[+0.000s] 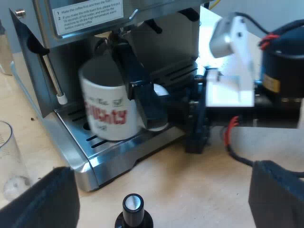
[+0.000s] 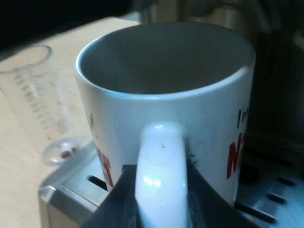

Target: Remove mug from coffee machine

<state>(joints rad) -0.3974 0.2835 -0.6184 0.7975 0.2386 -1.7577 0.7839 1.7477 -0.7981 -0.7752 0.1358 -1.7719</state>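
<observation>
A white mug with red lettering is on the drip tray of the espresso machine, under its spouts. My right gripper reaches in from the side and holds the mug's handle. In the right wrist view the white handle sits squeezed between my right gripper's black fingers, and the mug looks empty. My left gripper hangs back from the machine's front, open wide, with nothing between its fingers.
A tamper with a black knob stands on the wooden table below my left gripper. A clear measuring glass stands beside the machine's drip tray; it shows past the mug too. A steam wand hangs near the mug.
</observation>
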